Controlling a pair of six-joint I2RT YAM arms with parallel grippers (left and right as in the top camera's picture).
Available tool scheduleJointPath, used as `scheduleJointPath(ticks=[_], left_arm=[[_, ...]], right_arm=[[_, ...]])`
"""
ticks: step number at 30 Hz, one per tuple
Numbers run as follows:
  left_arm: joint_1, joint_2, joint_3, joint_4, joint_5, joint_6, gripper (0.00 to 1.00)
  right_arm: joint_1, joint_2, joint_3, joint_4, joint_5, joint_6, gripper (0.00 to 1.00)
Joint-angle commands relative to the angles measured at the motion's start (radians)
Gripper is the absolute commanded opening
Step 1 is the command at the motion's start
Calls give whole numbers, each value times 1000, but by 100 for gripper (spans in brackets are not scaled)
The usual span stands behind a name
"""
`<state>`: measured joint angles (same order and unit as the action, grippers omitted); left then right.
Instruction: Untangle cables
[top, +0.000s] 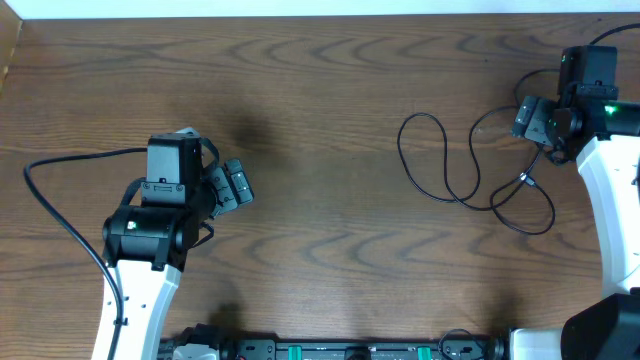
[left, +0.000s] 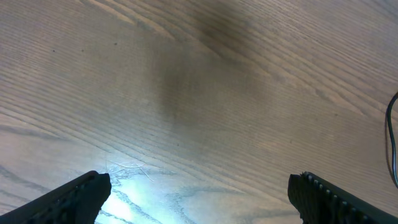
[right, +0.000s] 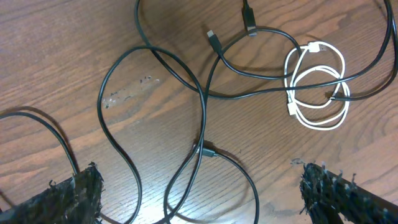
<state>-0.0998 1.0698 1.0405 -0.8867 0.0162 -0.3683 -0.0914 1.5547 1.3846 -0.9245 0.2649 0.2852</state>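
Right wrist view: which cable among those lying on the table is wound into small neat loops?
The white cable, the only light-coloured one, coiled at the right; the black cables sprawl in wide loose curves, one crossing it.

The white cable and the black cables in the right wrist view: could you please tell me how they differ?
The white cable is wound in a small tight coil; the black cables sprawl in wide loose loops. The white cable looks much shorter than the black cables. Both are thin, plug-ended and lie on the table.

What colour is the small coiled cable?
The coiled cable is white; the right wrist view shows it best.
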Motion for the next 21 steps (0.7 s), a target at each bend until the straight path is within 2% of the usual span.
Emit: scheduleJointPath(ticks=[1,21], left_arm=[[5,2,7,-3,-18,9,98],[5,2,7,-3,-18,9,98]], right_arm=[[2,-32,-7,-4,5,10,99],[32,-215,-7,-4,5,10,99]])
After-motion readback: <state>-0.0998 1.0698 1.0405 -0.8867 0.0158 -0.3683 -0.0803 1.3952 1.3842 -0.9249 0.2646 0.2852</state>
